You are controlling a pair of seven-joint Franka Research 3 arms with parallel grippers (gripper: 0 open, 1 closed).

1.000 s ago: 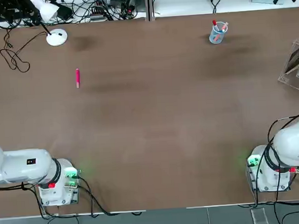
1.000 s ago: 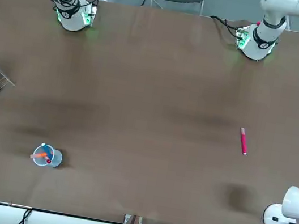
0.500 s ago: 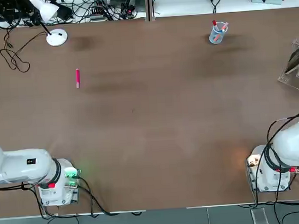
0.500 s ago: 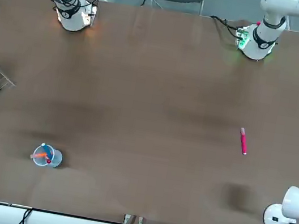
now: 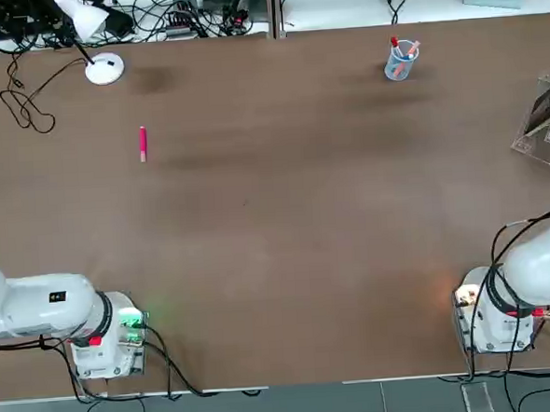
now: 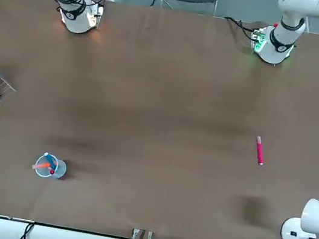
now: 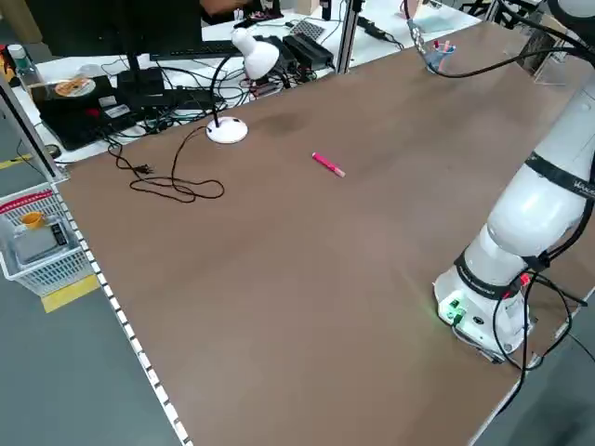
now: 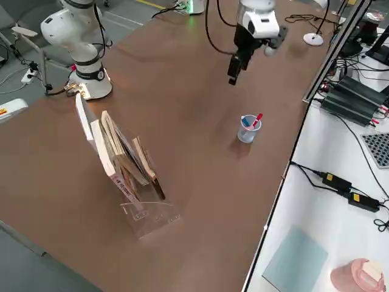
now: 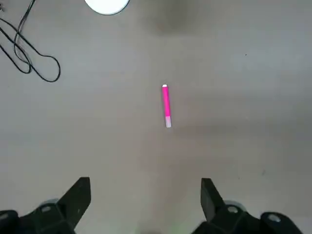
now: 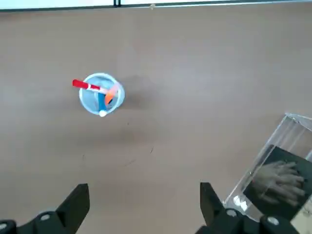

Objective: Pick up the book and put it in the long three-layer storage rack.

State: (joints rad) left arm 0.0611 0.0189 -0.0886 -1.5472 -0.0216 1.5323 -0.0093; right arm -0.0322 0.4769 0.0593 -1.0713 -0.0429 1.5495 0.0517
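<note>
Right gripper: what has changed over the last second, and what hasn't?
The right gripper, open and empty, has moved away from the long three-layer storage rack toward the pen cup. The right base light went green to orange. The book stays racked; left gripper, pink pen and lamp unchanged.

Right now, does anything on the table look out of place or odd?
One thing: a pink pen lies loose on the bare table, far from the cup of pens. The book already sits in the clear rack.
</note>
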